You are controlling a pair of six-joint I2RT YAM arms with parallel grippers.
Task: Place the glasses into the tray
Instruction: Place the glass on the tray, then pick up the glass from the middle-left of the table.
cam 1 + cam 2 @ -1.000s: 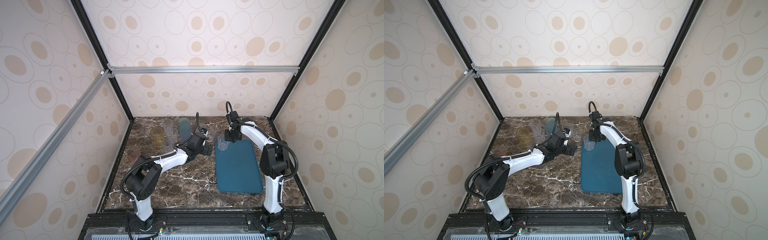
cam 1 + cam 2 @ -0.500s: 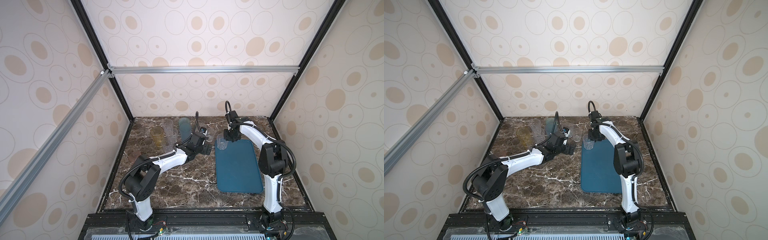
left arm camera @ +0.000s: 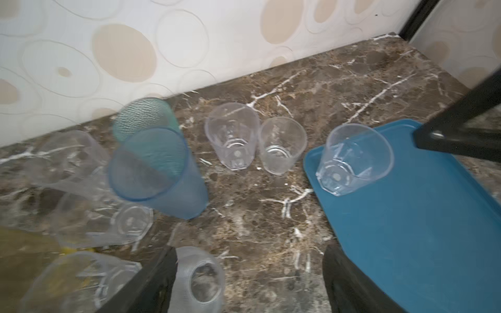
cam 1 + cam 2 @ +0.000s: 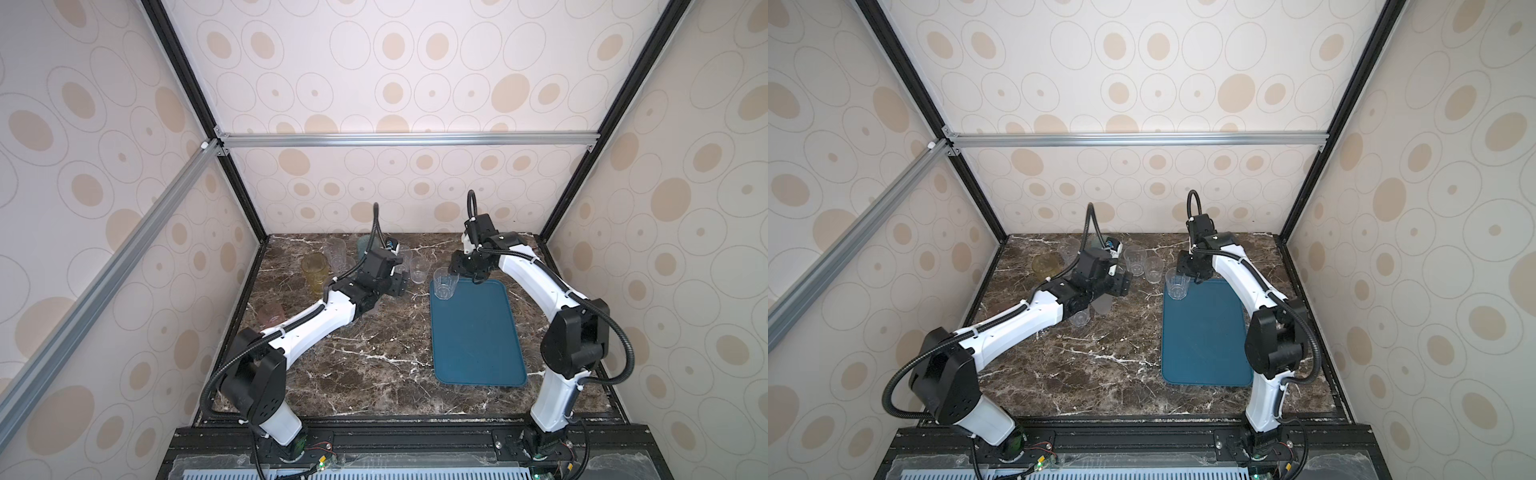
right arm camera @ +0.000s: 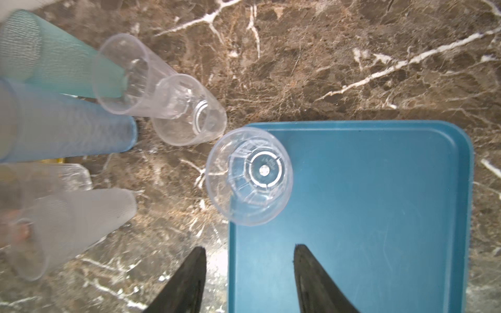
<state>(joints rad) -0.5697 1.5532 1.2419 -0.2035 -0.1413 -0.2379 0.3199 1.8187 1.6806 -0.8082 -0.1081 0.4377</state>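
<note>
Faceted glass: clear, upright, mouth up. Sits just ahead of the fingertips of the right claw, touching neither finger.
Tray: lies under the right claw and runs back toward that arm's base. The faceted glass stands inside its rim, at the corner nearest the left claw.
Right claw: fingers spread, nothing between them, hanging over that tray corner.
Left claw: fingers spread wide over the marble table, off the tray.
Frosted glass: on the table below the left claw's fingers and not pinched.
Wide clear glass, narrow clear glass: upright and side by side on the table, ahead of the left claw, between it and the tray corner.
Blue glass, teal glass: ahead of the left claw on its side away from the tray, teal just beyond blue.
Amber glass, pinkish glass: on the table behind the left claw, on the side of the arm away from the right claw.
</note>
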